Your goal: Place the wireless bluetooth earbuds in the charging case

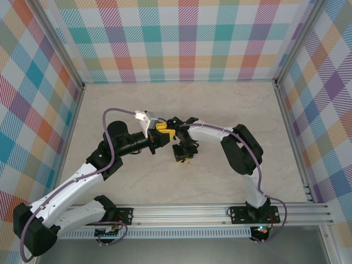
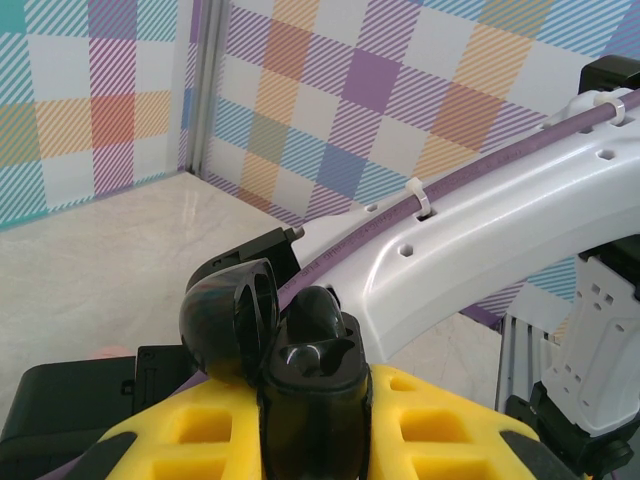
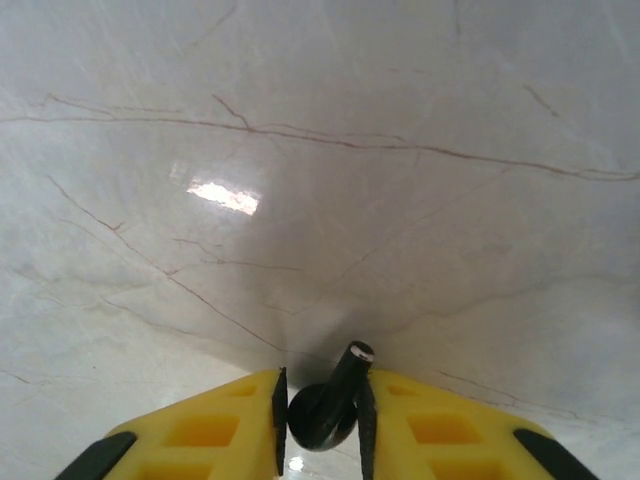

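Earbud: small glossy black earbud (image 3: 330,400), bud-and-stem shape, above the pale marble table (image 3: 300,150).
Right gripper (image 3: 322,425): yellow jaws closed narrowly on the black earbud, stem protruding forward.
Left gripper (image 2: 312,420): clamped on the rounded black plastic charging case (image 2: 310,390).
Case lid (image 2: 232,320): hinged open.
Case contents: cannot tell.

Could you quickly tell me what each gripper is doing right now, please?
The left gripper is closed on the open black charging case.
The right gripper is closed on a black earbud.
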Motion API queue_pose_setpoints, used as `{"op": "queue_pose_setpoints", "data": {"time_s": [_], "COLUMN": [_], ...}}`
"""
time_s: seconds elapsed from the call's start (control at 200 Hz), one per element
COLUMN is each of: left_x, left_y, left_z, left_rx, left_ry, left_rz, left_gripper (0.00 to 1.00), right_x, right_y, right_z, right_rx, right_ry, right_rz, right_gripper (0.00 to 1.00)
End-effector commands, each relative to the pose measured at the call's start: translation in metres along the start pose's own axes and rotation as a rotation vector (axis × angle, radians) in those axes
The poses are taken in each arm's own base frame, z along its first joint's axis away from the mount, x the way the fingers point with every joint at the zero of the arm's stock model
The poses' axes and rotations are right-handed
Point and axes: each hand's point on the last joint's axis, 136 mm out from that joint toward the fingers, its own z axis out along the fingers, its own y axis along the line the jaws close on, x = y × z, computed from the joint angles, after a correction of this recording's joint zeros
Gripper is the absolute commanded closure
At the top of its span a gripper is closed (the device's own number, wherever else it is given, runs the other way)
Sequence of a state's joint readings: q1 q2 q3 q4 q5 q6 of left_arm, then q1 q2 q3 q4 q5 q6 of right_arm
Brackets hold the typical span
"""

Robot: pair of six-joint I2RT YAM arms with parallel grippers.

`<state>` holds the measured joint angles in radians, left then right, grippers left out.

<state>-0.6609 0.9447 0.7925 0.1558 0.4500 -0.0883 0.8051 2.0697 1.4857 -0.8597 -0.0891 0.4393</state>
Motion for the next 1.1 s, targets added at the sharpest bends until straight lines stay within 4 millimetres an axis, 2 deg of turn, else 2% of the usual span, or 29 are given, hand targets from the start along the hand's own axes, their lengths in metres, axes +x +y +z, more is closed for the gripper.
{"op": "queue_pose_setpoints", "data": {"time_s": [0.0, 0.19, 0.675, 0.945, 1.095], "left_x": [0.001, 0.002, 0.001, 0.0, 0.0], "left_y": [-0.003, -0.003, -0.003, -0.003, -0.003], "left_z": [-0.002, -0.003, -0.003, -0.003, -0.001], "left_rx": [0.003, 0.0, -0.005, -0.004, 0.002], "left_ry": [-0.01, -0.009, -0.01, -0.011, -0.01], "left_rz": [0.016, 0.015, 0.018, 0.019, 0.018], "left_gripper": [0.8, 0.81, 0.81, 0.8, 0.8], "right_x": [-0.001, -0.004, -0.017, -0.024, -0.025], "right_y": [0.009, 0.006, -0.008, -0.011, -0.029], "right_z": [0.011, 0.009, -0.01, -0.04, -0.059], "right_rx": [-0.01, 0.004, -0.102, -0.24, -0.28], "right_ry": [0.022, 0.008, -0.059, -0.153, -0.212], "right_rz": [-0.007, -0.001, 0.088, 0.13, 0.176], "right_gripper": [0.78, 0.85, 0.89, 0.9, 0.91]}}
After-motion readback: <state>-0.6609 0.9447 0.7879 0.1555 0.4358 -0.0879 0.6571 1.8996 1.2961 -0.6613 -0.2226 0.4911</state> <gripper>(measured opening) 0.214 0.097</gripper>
